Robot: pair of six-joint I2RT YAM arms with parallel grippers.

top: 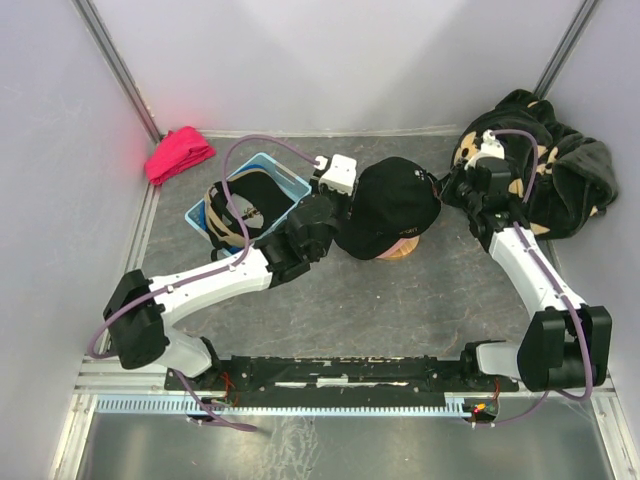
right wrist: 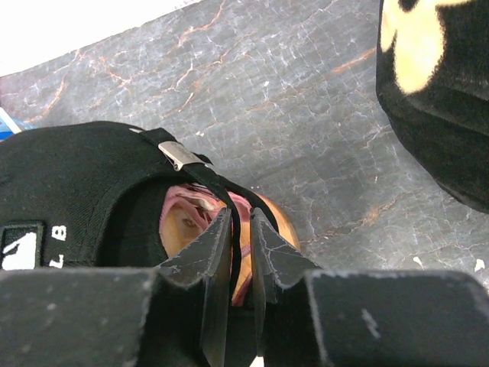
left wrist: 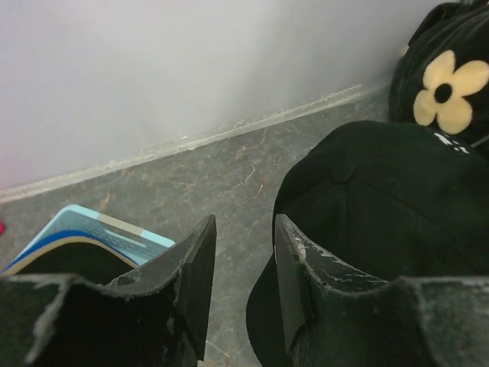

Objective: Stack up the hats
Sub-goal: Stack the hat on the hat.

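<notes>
A black hat [top: 395, 205] with small white lettering sits crown-up on a wooden stand [top: 408, 250] in the middle of the floor. Through its back opening a pink hat [right wrist: 182, 200] shows on the stand. My left gripper [left wrist: 244, 229] stands open at the black hat's [left wrist: 382, 199] left edge, with floor and the edge of the hat's brim showing between its fingers. My right gripper [right wrist: 240, 214] is at the back of the black hat [right wrist: 69, 183], jaws slightly parted, and the thin black strap [right wrist: 202, 172] runs loosely between them. Another black hat with a tan one [top: 235, 210] lies in the blue basket [top: 290, 180].
The blue basket [left wrist: 92, 229] stands just left of my left arm. A red-pink cloth bundle [top: 180, 153] lies at the back left corner. Black plush fabric with beige flowers [top: 555, 175] is heaped at the back right, close to my right wrist. Walls enclose three sides.
</notes>
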